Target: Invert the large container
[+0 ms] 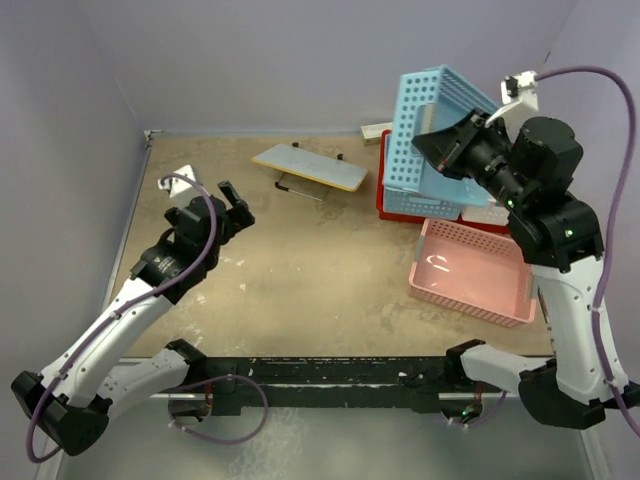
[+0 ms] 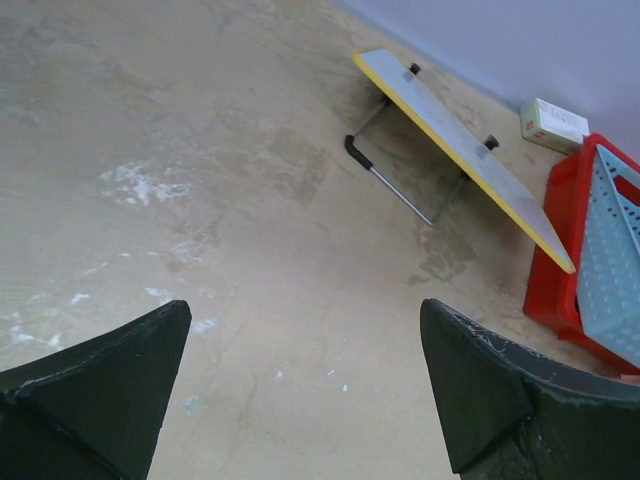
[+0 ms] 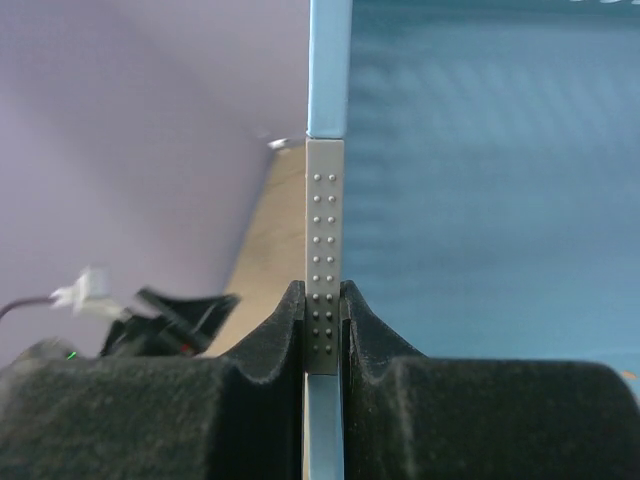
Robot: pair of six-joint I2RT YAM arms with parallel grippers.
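The large red bin [image 1: 384, 192] stands upright at the back right, mostly hidden behind a light-blue perforated basket [image 1: 425, 130]. Its corner also shows in the left wrist view [image 2: 556, 270]. My right gripper [image 1: 442, 142] is shut on the blue basket's rim [image 3: 328, 70] and holds the basket tilted on edge, lifted over the red bin. In the right wrist view the jaws [image 3: 323, 295] press on both sides of the rim. My left gripper [image 1: 232, 205] is open and empty above the bare table at the left [image 2: 305, 320], well away from the bin.
A pink perforated basket [image 1: 470, 270] sits in front of the red bin. A grey board with a yellow edge and wire legs [image 1: 310, 167] lies at the back centre [image 2: 450, 130]. A small white box [image 2: 553, 122] sits by the back wall.
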